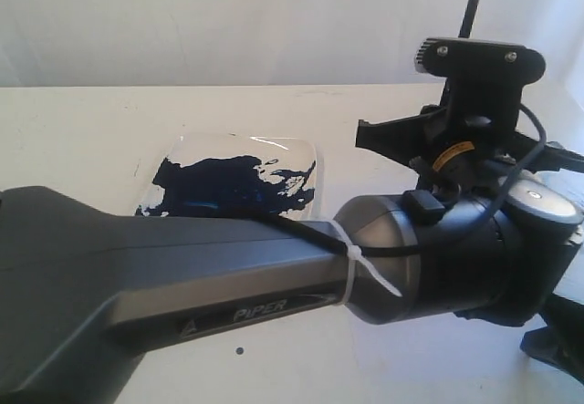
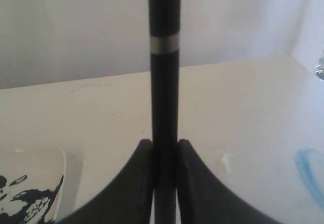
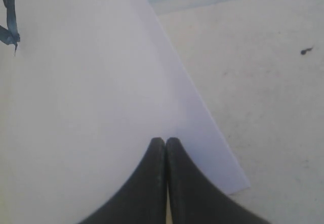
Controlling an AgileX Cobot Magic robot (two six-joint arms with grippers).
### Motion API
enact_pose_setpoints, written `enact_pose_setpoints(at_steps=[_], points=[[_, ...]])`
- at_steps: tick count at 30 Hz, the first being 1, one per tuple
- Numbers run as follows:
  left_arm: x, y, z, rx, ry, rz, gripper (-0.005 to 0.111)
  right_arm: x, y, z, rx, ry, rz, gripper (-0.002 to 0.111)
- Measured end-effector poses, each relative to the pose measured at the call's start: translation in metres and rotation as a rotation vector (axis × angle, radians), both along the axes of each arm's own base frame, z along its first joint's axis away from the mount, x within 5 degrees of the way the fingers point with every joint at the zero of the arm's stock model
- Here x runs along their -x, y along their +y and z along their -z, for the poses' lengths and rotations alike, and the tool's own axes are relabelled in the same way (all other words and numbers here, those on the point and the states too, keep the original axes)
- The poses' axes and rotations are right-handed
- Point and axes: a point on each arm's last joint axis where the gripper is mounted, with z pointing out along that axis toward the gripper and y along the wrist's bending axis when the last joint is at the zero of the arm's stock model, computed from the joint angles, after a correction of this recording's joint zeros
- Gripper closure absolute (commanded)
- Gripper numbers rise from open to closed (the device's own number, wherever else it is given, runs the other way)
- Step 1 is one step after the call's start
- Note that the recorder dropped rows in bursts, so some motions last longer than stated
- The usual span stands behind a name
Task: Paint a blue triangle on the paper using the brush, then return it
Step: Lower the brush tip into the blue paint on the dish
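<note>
Exterior view: a dark arm [image 1: 182, 276] marked PIPER fills the lower half of the frame, a white zip tie around it. Behind it, left of centre, a glossy dish [image 1: 306, 162] holds a big dark navy blotch on the cream table [image 1: 73, 139]. At upper right the thin black end of the brush [image 1: 469, 14] sticks up above the wrist camera; the bristles are hidden.

Left wrist view: the brush runs straight up the middle of the frame, its handle black and slim with a narrow silver band near the top. The left gripper [image 2: 164, 145] is clenched on the handle, a dark finger tight on each side. The dish corner shows at lower left and a pale blue smear [image 2: 309, 176] at lower right.

Right wrist view: the right gripper [image 3: 165, 145] has its fingers pressed together with nothing between them, over the paper [image 3: 91, 107]. The sheet is bluish white, its edge slanting down to a corner at lower right. A dark blue stroke [image 3: 10, 21] is cut off at upper left; its full shape cannot be told.
</note>
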Motion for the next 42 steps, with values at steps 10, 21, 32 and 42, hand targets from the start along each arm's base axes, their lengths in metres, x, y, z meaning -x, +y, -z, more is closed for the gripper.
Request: enact_pose_setpoints(at_steps=[10,21,32,42], points=[[0.014,-0.001,-0.039,-0.275,-0.203,0.154,0.107,0.0,0.0,0.0,0.001,0.0,-0.002,0.108],[-0.028,0.037,-0.043,-0.449,-0.18,0.059,0.107,0.0,0.0,0.0,0.001,0.0,-0.002,0.108],[-0.059,0.127,-0.057,-0.339,-0.067,0.114,0.107,0.0,0.0,0.0,0.0,0.001,-0.001,0.108],[-0.076,0.226,-0.092,-0.072,-0.04,0.108,0.107,0.0,0.0,0.0,0.0,0.001,-0.001,0.108]])
